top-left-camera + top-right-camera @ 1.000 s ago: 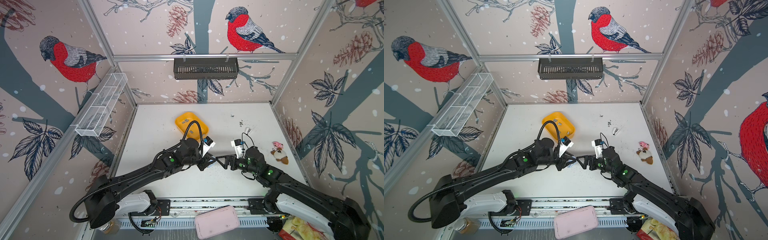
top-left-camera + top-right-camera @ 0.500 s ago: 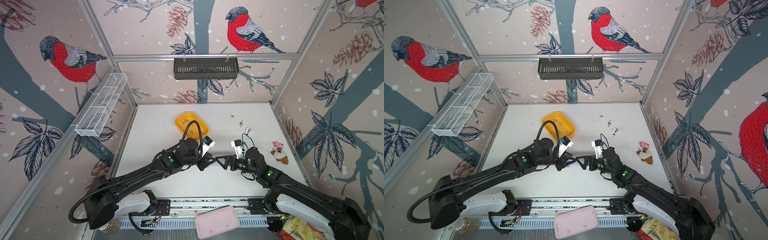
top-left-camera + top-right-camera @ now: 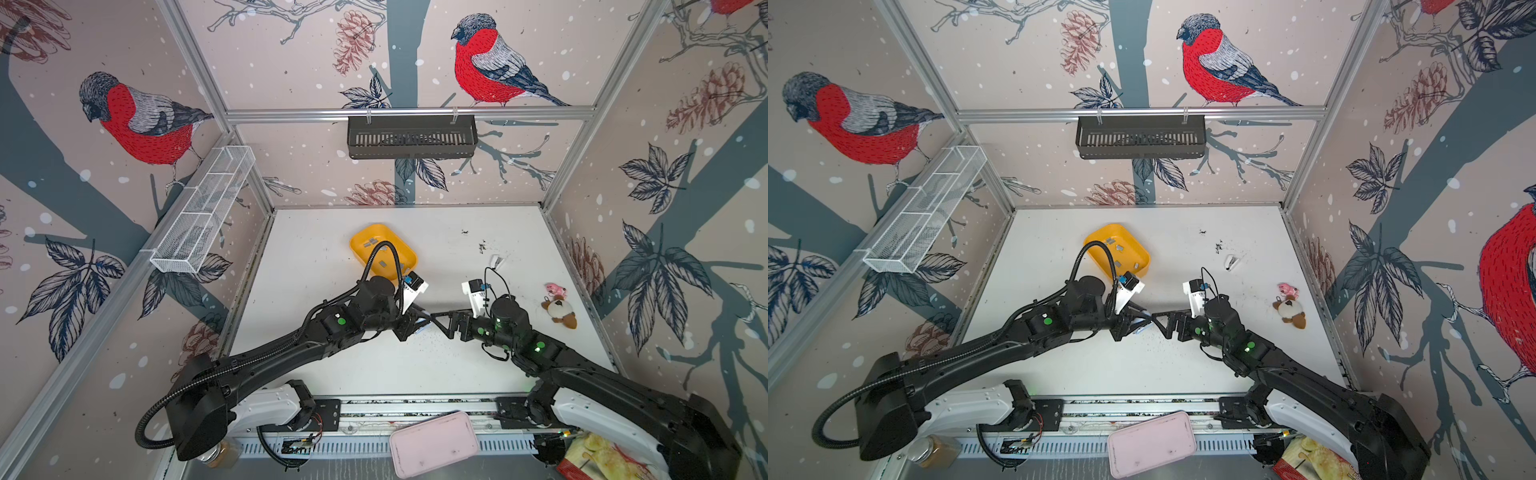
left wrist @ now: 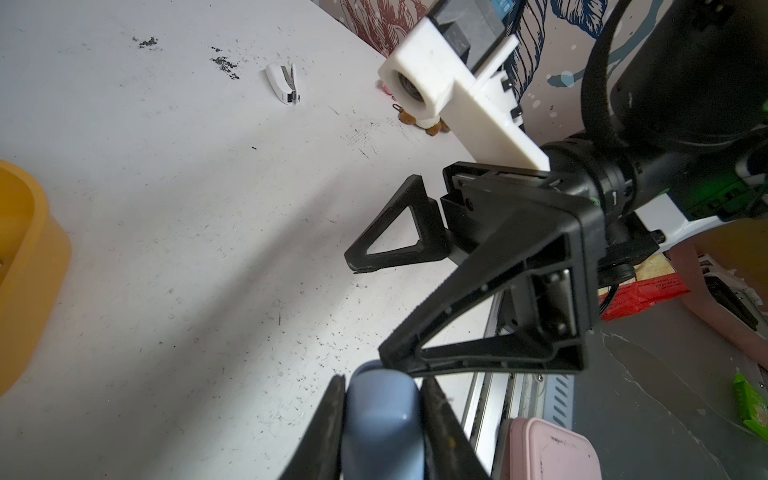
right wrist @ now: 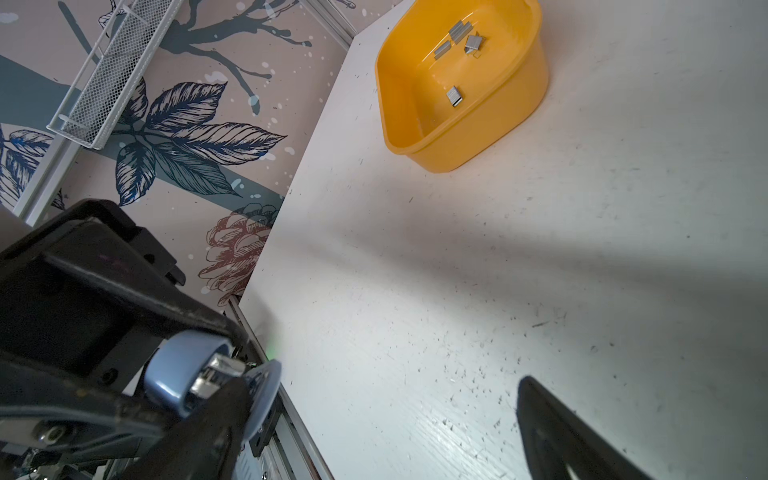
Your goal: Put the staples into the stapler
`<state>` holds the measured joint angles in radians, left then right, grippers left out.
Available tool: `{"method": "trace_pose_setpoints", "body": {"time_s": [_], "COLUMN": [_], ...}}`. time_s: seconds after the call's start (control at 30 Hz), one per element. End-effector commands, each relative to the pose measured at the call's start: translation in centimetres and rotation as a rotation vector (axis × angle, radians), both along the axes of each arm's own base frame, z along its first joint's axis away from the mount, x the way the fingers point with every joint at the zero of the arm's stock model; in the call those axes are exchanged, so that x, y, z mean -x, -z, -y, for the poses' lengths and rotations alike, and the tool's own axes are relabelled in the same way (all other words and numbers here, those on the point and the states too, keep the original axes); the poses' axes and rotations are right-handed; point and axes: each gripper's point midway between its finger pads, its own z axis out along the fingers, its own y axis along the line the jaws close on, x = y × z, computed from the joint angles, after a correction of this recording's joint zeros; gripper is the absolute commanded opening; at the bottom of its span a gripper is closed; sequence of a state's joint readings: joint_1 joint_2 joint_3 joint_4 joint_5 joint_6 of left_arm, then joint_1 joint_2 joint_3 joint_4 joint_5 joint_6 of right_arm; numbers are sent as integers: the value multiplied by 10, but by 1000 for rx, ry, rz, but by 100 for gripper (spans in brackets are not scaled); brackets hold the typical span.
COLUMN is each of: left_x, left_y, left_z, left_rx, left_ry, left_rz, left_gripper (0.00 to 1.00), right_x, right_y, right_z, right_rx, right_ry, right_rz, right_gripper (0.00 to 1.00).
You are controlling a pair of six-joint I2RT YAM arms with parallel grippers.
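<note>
A small light-blue stapler (image 4: pixel 382 424) sits clamped between the fingers of my left gripper (image 4: pixel 382 409), which is shut on it above the middle of the table (image 3: pixel 420 328) (image 3: pixel 1139 328). In the right wrist view the stapler's (image 5: pixel 183 374) metal front end shows. My right gripper (image 5: pixel 382 415) is open; one of its fingers (image 5: pixel 224 415) lies against that front end, the other stands far off. Both top views show the right gripper (image 3: pixel 442 322) (image 3: pixel 1163 322) tip to tip with the left one. Several grey staples (image 5: pixel 455 95) (image 3: pixel 370 243) (image 3: pixel 1119 248) lie in the yellow tray (image 5: pixel 478 137).
The yellow tray (image 3: pixel 411 257) stands behind the left arm. A white stapler (image 3: pixel 496 261) (image 4: pixel 282 83) lies at the back right, and two small plush toys (image 3: pixel 559 309) lie at the right. A pink case (image 3: pixel 434 442) rests on the front rail. Dark specks dot the table.
The right gripper has stayed in place by the left gripper and the stapler. The left arm has kept still with its hold.
</note>
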<state>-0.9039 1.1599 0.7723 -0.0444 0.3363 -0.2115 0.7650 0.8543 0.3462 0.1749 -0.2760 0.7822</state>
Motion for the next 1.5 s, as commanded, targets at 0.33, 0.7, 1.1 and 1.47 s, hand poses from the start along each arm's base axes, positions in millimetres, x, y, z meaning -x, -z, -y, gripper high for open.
{"method": "trace_pose_setpoints", "body": {"time_s": [0.33, 0.7, 1.1, 1.47], "left_x": [-10, -8, -6, -3], "left_y": [-25, -21, -25, -28], "left_z": [5, 5, 7, 9], "left_rx": [96, 90, 105, 117], "left_ry": [-16, -8, 14, 30], "left_rz": [66, 58, 55, 53], "left_gripper": [14, 13, 13, 13], "right_x": [1, -5, -5, -4], "right_y": [6, -11, -34, -36], "right_z": [1, 6, 3, -6], "right_rx": [22, -13, -89, -112], "right_ry": [5, 53, 49, 11], "right_rz": [-11, 15, 56, 52], "right_gripper": [100, 100, 100, 100]}}
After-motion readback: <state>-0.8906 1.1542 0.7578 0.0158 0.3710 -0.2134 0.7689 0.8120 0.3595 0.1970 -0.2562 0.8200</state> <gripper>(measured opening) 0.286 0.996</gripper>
